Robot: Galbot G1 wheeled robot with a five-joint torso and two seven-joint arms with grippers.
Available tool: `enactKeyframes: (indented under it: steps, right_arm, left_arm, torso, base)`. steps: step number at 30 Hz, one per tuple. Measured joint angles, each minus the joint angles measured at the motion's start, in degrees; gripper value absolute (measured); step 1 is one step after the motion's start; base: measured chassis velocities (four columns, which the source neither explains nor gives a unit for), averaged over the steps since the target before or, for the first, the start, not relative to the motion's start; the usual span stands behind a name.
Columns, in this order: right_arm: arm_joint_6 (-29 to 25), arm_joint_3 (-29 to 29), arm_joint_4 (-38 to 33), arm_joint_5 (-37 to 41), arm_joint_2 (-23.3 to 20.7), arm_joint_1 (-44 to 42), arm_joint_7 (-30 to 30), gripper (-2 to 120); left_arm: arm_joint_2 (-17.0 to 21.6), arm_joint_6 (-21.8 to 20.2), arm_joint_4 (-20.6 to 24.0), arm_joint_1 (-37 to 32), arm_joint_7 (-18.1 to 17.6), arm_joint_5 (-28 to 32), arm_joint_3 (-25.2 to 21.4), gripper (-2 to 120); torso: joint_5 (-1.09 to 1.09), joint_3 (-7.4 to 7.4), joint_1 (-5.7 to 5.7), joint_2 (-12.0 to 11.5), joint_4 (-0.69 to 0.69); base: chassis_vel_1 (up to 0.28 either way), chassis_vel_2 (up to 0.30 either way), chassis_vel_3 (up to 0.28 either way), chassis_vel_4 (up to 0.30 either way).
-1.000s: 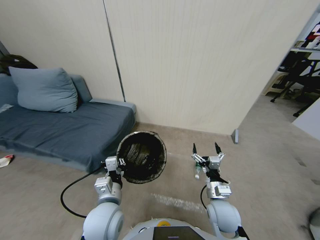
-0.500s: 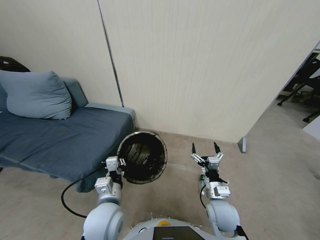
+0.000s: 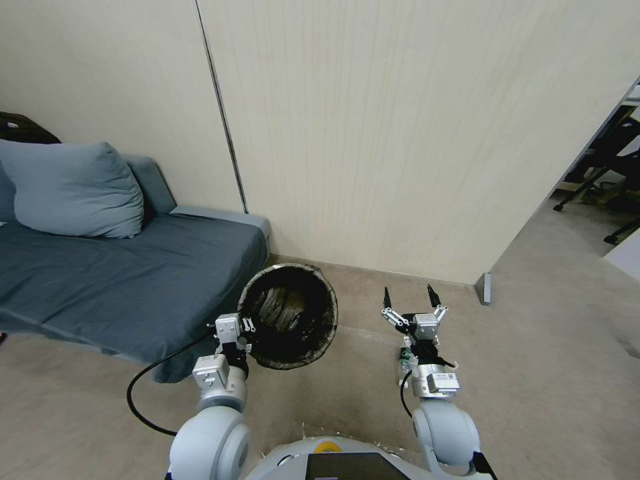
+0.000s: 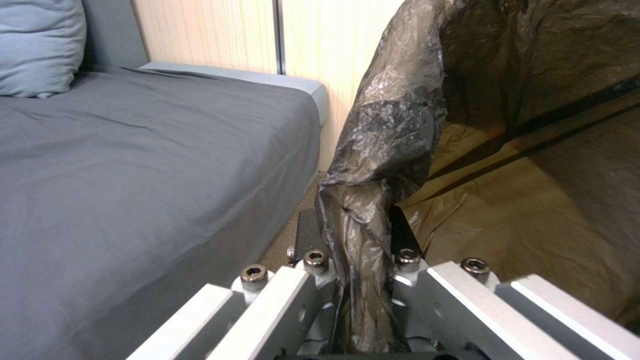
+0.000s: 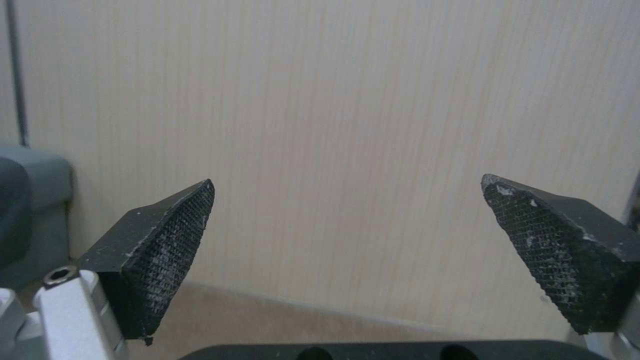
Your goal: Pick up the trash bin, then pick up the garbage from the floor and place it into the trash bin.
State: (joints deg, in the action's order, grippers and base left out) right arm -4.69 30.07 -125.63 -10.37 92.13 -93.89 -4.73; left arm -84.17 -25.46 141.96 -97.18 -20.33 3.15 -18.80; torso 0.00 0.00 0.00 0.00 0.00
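Holding: my left gripper (image 3: 245,331) has its jaws clamped on the bin (image 3: 288,323) at the left edge of its rim, pinching the bag liner (image 4: 373,165) folded over it.
Bin: lifted off the floor (image 3: 547,347) and tipped, its mouth facing back toward me, just beside the front corner of the sofa (image 3: 120,280) and near the wall (image 3: 400,133).
Right gripper (image 3: 409,299): jaws wide apart and empty, raised above the floor near the wall's foot.
Garbage: a small green-and-white piece (image 3: 404,355) lies on the floor under my right wrist; I cannot tell what it is.
Risk, grip: in the left wrist view the jaws show mostly crumpled liner between them. If I have film rather than hard rim, I judge the bin could slide out or the liner could tear.
Risk, tilt: with the mouth tipped this far, anything dropped in could roll back out.
Risk, clearance: bin and sofa are close; a swing toward that corner could knock the bin loose.
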Motion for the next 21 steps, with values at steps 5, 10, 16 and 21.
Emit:
enactKeyframes:
  steps: [5,10,16,21]
  right_arm:
    - [6.3,0.4,3.1,2.1,0.0,1.5,-2.6,100]
    - [11.8,0.9,7.1,4.7,-0.9,3.0,-4.8,100]
    - [14.2,1.3,11.8,6.3,-2.9,4.4,-5.9,100]
    - [16.5,1.4,17.0,8.8,-4.9,5.9,-6.2,100]
  left_arm:
    - [-0.1,0.3,0.0,-0.5,0.0,-0.5,0.5,0]
    - [-0.3,0.6,0.1,-1.0,0.1,-0.8,0.5,0]
    - [-0.4,0.8,-0.1,-1.1,0.1,-0.9,0.6,0]
    - [-0.5,0.9,-0.6,-0.9,0.1,-1.0,0.8,0]
  torso:
    - [0.0,0.0,0.0,0.0,0.0]
    - [0.01,0.0,0.0,0.0,0.01]
    - [0.0,0.0,0.0,0.0,0.0]
    - [0.01,0.0,0.0,0.0,0.0]
  base:
    - [0.0,0.0,0.0,0.0]
    - [0.0,0.0,0.0,0.0]
    - [0.0,0.0,0.0,0.0]
    - [0.0,0.0,0.0,0.0]
